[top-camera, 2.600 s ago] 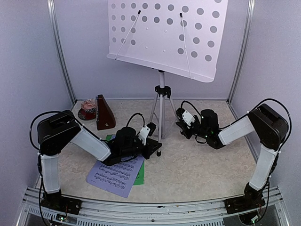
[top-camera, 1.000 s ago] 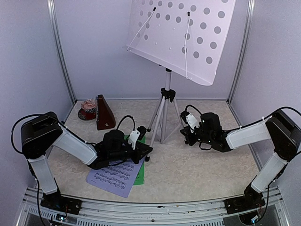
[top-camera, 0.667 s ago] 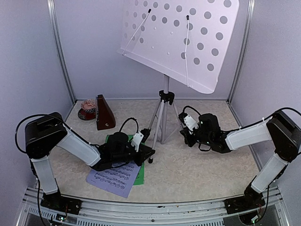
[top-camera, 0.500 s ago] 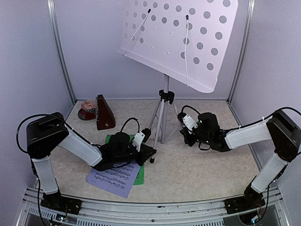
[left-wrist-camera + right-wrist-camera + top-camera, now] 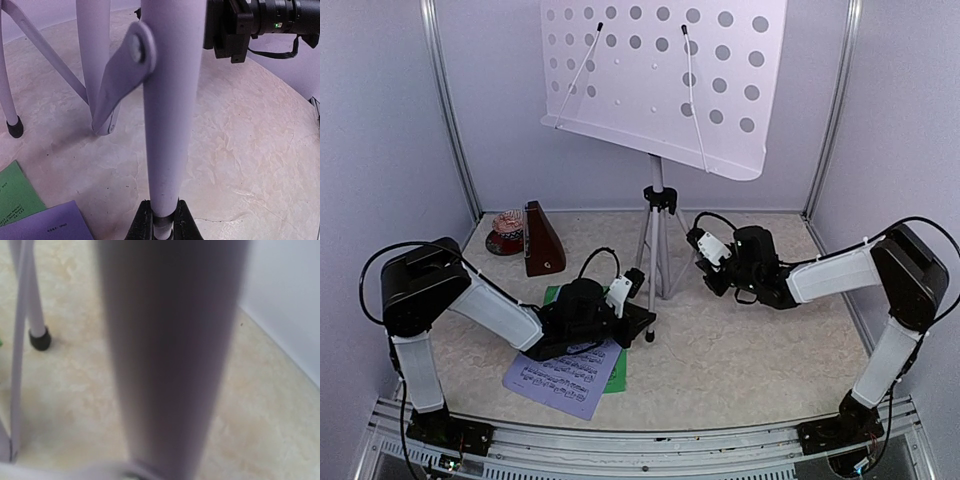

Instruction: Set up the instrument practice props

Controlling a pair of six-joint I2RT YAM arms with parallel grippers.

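Note:
The silver music stand point(image 5: 656, 215) stands mid-table, its perforated white desk point(image 5: 660, 80) high at the top. My left gripper point(image 5: 642, 322) is shut on the stand's front leg point(image 5: 170, 100) just above the foot, and the fingers point(image 5: 141, 225) clamp it in the left wrist view. My right gripper point(image 5: 704, 262) is at the right leg, which fills the right wrist view as a blur point(image 5: 170, 355); its fingers are hidden there. The lavender sheet point(image 5: 565, 372) lies on the green sheet point(image 5: 619, 372) under my left arm. The brown metronome point(image 5: 542, 240) stands at the back left.
A pink round object on a dark red saucer point(image 5: 506, 232) sits just left of the metronome. Walls with metal posts point(image 5: 450, 110) close in the back and sides. A metal rail point(image 5: 640, 445) runs along the near edge. Another stand leg ends in a black foot point(image 5: 39, 338).
The stand has shifted left and its desk has swung left. Both grippers moved left with the legs and keep their hold.

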